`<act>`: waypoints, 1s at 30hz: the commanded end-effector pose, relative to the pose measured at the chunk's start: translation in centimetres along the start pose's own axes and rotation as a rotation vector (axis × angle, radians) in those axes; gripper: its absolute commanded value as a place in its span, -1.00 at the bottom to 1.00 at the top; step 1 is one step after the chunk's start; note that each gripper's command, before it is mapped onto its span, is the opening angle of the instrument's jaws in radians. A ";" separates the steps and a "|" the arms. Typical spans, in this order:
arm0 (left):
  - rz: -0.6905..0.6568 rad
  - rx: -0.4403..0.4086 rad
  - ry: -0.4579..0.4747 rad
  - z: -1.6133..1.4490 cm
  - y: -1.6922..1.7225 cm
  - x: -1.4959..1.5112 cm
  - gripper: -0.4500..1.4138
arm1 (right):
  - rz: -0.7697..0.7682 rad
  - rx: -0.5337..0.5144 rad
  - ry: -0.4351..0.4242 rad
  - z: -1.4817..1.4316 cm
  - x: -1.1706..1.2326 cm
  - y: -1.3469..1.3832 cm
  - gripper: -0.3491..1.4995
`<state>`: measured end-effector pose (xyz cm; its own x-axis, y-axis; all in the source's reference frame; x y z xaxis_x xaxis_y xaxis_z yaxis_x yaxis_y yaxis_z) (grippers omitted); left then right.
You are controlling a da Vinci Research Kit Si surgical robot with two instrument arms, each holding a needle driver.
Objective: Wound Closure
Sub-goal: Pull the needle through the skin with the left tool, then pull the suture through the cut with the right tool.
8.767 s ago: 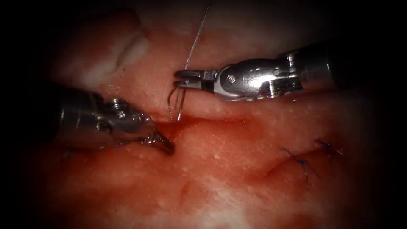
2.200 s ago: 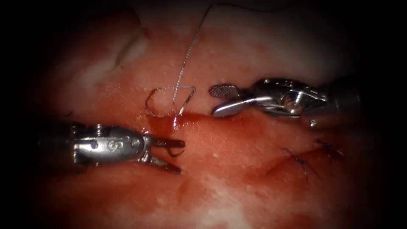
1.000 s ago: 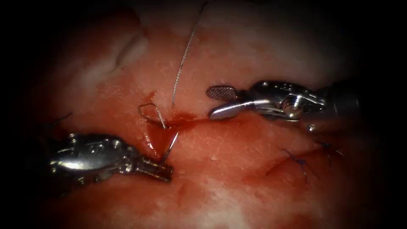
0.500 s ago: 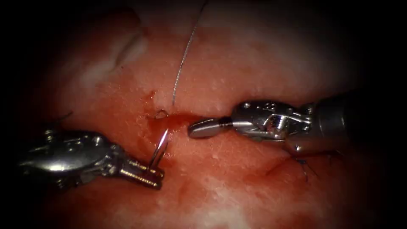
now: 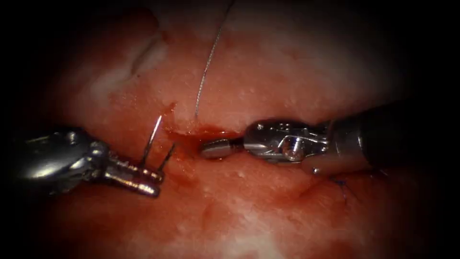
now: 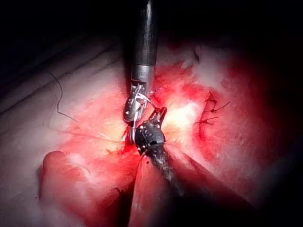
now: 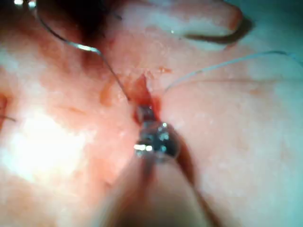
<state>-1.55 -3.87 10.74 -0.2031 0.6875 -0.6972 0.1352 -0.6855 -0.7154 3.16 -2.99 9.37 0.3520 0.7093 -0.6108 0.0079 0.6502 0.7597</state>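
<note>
Now, endoscope view: the left arm's silver, wristed end effector [image 5: 143,180] is clamped on the thin curved steel needle [image 5: 152,139] at a point along its curve that I cannot fix. The needle is out of the tissue, with two bright segments rising from the jaws on the left side of the cut, the longer one pointing up. The pink, wet pork-belly tissue [image 5: 268,211] carries a dark horizontal cut [image 5: 191,136] pooled with glossy red fluid [image 5: 189,144]. A fine pale thread [image 5: 207,72] runs down from the upper edge and meets the tissue just above the cut. The right arm's silver end effector [image 5: 213,148] lies with its tip at the cut, jaws together, gripping nothing visible. Dark blue stitch ends [image 5: 342,187] show beside its shaft.

Left wrist view: the left end effector [image 6: 158,116] sits over the red cut, close to the right end effector [image 6: 135,118]. Dark stitches [image 6: 208,113] lie on the tissue nearby.

Right wrist view: the right end effector [image 7: 147,116] rests at the cut; thread [image 7: 94,49] curves across the tissue into the cut.
</note>
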 end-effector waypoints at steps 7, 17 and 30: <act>0.178 0.101 0.009 -0.18 -0.23 0.21 -1.00 | -0.030 -0.005 0.009 -0.01 0.19 -0.07 -0.13; 0.211 0.147 0.006 -0.30 -0.34 0.39 -1.00 | -0.065 -0.007 0.019 0.09 0.36 -0.26 0.03; 0.230 0.146 0.009 -0.32 -0.19 0.53 -1.00 | -0.061 -0.024 0.023 0.28 0.43 -0.20 -0.53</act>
<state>-1.32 -3.28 10.43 -0.1752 0.5146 -0.8393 0.0340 -0.8489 -0.5275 3.51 -2.85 8.99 0.3304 0.6741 -0.6606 0.0050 0.6987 0.7154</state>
